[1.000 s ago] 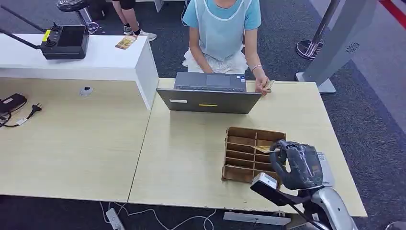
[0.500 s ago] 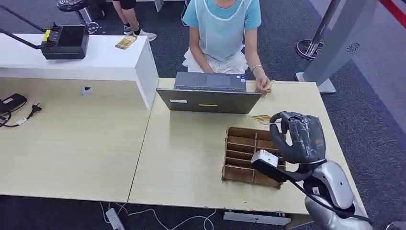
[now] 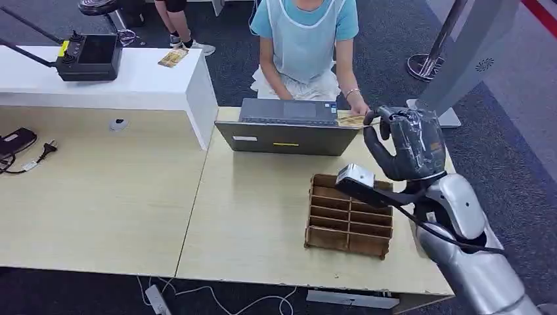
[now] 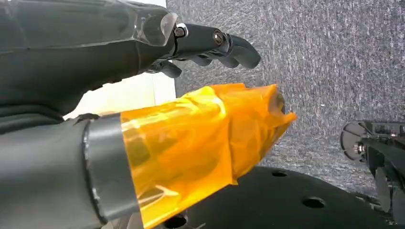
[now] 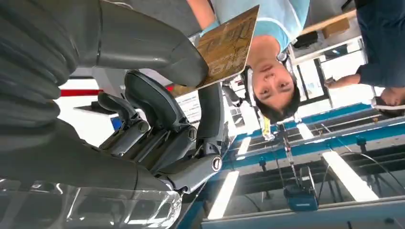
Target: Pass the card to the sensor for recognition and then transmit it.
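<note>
Nearby, laptop [image 3: 287,128], prob. cardboard organizer [image 3: 349,215]

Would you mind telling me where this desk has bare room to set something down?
The widest bare patch of the desk lies between the laptop and the near edge, left of the cardboard organizer. The adjoining table is mostly bare beyond its plug. It is crowded at the far right corner, where the right hand holds the card by the person's hand.
</note>
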Tool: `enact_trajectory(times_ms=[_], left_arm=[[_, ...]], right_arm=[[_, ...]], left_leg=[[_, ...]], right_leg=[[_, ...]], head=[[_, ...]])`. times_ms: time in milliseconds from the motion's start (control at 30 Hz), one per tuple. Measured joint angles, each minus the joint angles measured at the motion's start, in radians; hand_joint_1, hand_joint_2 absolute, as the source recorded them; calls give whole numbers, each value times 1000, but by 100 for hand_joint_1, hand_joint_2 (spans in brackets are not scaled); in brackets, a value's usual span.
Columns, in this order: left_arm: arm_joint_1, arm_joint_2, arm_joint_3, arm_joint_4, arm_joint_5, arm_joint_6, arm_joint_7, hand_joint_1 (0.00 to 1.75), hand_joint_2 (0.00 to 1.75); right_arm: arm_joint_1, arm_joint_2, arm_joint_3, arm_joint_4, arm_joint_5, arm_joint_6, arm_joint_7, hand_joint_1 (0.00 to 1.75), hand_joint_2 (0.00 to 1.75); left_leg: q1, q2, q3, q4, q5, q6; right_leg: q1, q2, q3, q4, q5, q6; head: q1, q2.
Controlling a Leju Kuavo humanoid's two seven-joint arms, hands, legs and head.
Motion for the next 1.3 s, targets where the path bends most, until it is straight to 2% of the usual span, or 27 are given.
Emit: enact_trajectory(times_ms=[400, 633, 900, 1300], left_arm=[[-3, 3, 0, 0, -11, -10, 0, 0, 0], [-4, 5, -1, 0, -24, -18, 0, 0, 0], [-4, 7, -7, 0, -44, -22, -1, 0, 0], [-5, 8, -29, 0, -74, -39, -2, 0, 0]], right_arm=[[-270, 27, 86, 153, -74, 129, 50, 175, 175], [-441, 83, 124, 321, -114, 188, 76, 175, 175], [-588, 154, 154, 530, -136, 230, 97, 175, 175], [-738, 250, 172, 840, -139, 253, 118, 175, 175]], left_leg=[[0, 0, 0, 0, 1, -1], [0, -1, 0, 0, 1, -2], [0, -1, 0, 0, 2, -2], [0, -1, 0, 0, 2, -2]], right_leg=[[0, 0, 0, 0, 0, 0], [0, 0, 0, 1, 1, -1], [0, 0, 0, 1, 1, -1], [1, 0, 0, 1, 1, -1]], head=[[0, 0], [0, 0], [0, 0], [0, 0]])
